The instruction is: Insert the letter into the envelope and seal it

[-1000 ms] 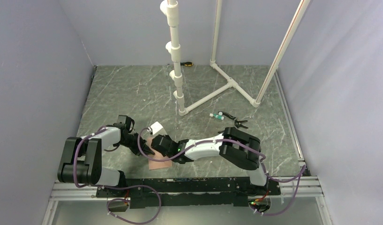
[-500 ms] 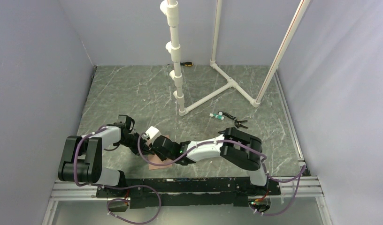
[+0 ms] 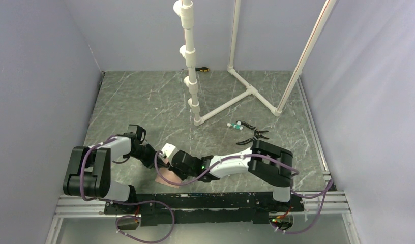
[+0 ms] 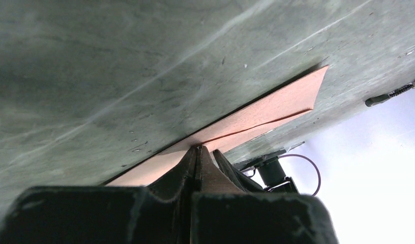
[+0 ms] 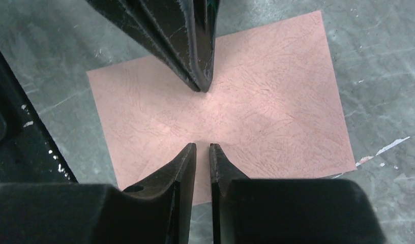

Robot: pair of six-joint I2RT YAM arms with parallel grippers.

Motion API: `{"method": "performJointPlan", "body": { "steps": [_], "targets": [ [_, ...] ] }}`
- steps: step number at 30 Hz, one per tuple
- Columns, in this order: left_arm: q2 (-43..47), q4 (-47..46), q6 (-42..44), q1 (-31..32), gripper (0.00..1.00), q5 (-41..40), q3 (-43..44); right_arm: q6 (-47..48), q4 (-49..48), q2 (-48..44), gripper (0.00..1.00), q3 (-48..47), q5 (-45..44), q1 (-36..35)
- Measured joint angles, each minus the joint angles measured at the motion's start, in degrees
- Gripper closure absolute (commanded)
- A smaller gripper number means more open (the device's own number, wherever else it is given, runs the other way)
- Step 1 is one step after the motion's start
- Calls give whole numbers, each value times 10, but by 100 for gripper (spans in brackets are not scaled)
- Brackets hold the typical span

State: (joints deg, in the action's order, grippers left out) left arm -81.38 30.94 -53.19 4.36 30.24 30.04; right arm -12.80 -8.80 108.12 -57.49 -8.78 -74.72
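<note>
You had the shut left gripper (image 5: 203, 86) pressing the middle of the envelope (image 5: 276, 101), flat on the table (image 5: 378, 61), seemingly to hold it sealed, while the right gripper (image 5: 203, 147) hung over that middle, barely parted and empty.

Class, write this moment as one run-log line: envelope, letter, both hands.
envelope: lying on table | left hand: shut, tip at its middle | right hand: narrowly open, empty, above it | letter: not visible
</note>
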Motion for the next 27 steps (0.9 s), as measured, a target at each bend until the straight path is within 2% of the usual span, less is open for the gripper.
{"method": "performJointPlan", "body": {
  "steps": [10,20,27],
  "targets": [
    [-2,1,0,0,98,1,1,15,24,-14,72,9,-2,-14],
    [-2,-1,-1,0,98,1,0,-7,105,22,72,-68,-41,-28],
    [0,-2,0,0,97,1,-2,-17,119,25,69,-76,-44,-29]
  ]
}}
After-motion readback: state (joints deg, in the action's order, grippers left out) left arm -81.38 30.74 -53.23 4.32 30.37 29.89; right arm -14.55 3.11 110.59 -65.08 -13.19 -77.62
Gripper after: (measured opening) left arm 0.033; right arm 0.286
